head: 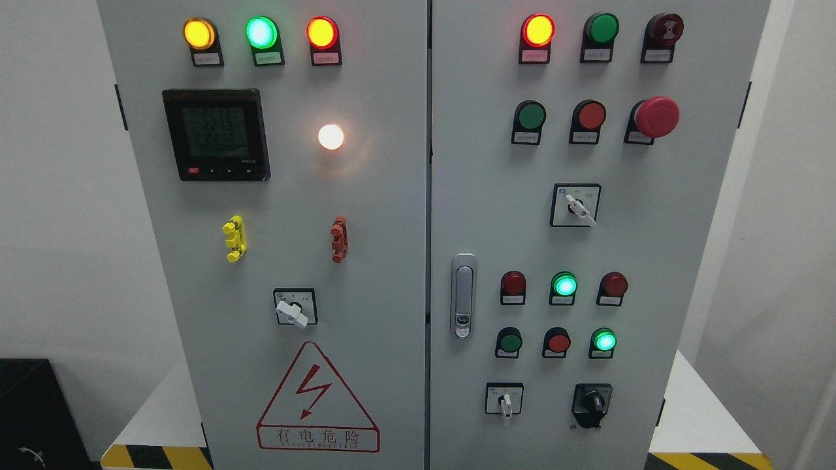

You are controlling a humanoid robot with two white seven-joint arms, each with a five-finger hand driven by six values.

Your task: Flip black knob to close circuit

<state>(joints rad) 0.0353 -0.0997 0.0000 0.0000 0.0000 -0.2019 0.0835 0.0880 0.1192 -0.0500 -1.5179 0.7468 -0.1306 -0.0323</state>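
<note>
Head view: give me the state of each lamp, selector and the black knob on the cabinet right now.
Top-left three lamps: all lit.
White lamp: lit.
Meter display: on, digits unreadable.
Top-right red lamp: lit.
Green lamp beside it: off.
Middle green lamp: lit.
Lower green lamp: lit.
Black knob: untouched; position unclear.
Door handle: flush, closed.

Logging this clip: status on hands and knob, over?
Neither hand in view. Black knob lower right of the right door, untouched. Nothing in front of it.

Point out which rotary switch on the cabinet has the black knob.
The black knob at the right door's bottom right; the other three selector switches have white handles.
</note>
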